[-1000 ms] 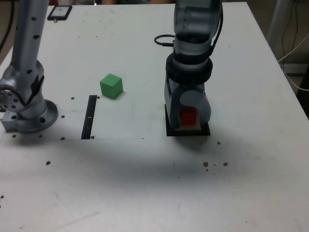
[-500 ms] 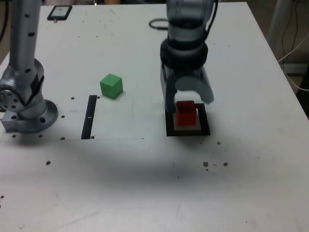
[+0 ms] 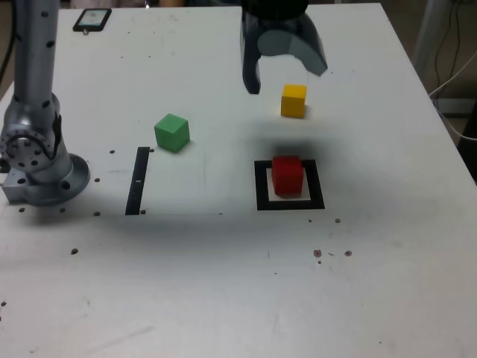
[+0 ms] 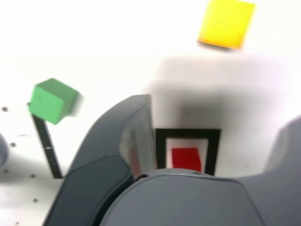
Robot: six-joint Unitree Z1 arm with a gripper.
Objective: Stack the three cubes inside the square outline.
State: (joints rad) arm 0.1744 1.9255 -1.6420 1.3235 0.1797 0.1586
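Above the table, the end effector (image 3: 285, 71) hangs released, empty, near the yellow cube (image 3: 294, 101).

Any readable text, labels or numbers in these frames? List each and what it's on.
None readable.
Phone-like device at the table's far edge: its screen shows something, too small and blurred to read.
Red cube, yellow cube, green cube, square outline, gripper: no markings visible. Black strip: a small pale mark, not readable.

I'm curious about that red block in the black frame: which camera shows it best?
The exterior view: the red block sits whole and unobstructed inside the black frame. The wrist view shows it too, but smaller, partly cut off by the pincer's body.
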